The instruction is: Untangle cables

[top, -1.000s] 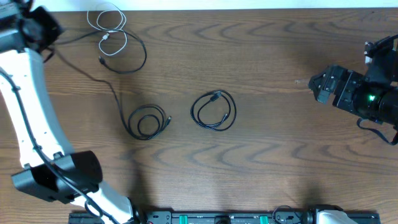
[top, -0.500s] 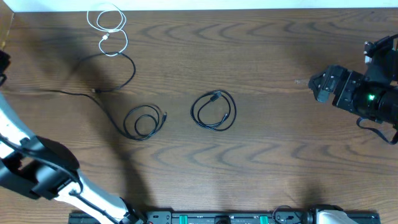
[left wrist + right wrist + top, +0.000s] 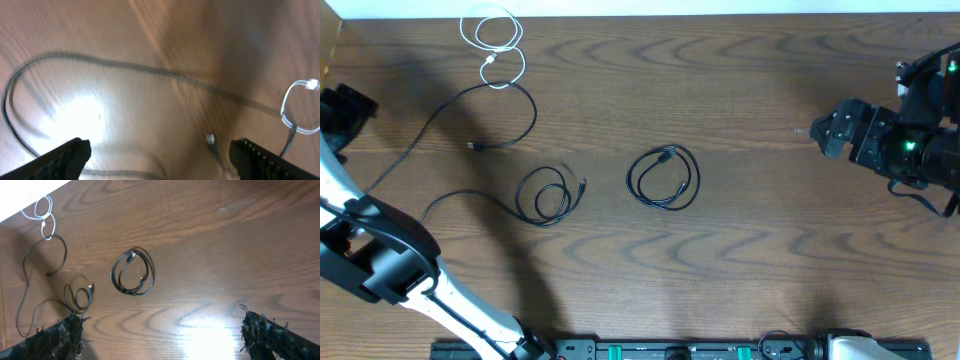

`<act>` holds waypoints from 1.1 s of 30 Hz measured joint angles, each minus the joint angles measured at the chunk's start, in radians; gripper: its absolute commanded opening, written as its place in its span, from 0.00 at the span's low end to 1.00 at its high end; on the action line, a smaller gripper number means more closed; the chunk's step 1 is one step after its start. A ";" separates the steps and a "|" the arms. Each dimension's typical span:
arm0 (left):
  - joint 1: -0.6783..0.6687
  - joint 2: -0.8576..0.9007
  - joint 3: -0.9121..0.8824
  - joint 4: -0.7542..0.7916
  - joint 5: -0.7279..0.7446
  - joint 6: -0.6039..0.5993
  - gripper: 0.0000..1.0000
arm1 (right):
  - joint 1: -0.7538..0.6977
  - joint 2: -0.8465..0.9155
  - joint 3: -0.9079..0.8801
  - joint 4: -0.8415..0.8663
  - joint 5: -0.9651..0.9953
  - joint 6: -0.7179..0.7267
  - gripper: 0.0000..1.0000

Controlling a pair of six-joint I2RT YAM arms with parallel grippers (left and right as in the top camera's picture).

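A white cable lies looped at the table's far left edge. Below it a long black cable runs loose across the wood, its plug free, and trails into a small black coil. Another coiled black cable rests mid-table. My left gripper hovers at the table's left side, open and empty. In the left wrist view its jaws stand wide above the blurred black cable, a plug and the white loop. My right gripper is open at the right, far from every cable.
The left arm's white link and black joint cross the near-left corner and cover part of the long cable. A rail with black and green fittings runs along the near edge. The right arm's body fills the right edge.
My left gripper swung from the far-left corner to the left side, dragging the long black cable, then opened and let it go. The cable now lies slack. The right arm barely moved.
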 measured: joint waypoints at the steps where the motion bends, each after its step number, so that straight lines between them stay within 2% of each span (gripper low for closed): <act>1: -0.007 0.000 0.000 -0.035 -0.006 -0.019 0.93 | 0.000 0.005 0.000 -0.001 -0.007 -0.004 0.99; 7: -0.028 0.000 -0.002 -0.256 -0.158 -0.193 0.93 | 0.003 0.031 0.000 -0.021 -0.037 -0.040 0.99; 13: 0.000 -0.002 -0.078 -0.289 -0.255 -0.273 0.93 | 0.008 0.035 0.000 -0.029 -0.049 -0.090 0.99; 19: 0.052 -0.002 -0.231 -0.195 -0.277 -0.335 0.93 | 0.008 0.035 0.000 -0.045 -0.051 -0.107 0.99; 33: 0.191 -0.004 -0.470 0.084 -0.277 -0.361 0.93 | 0.008 0.035 0.000 -0.027 -0.057 -0.108 0.99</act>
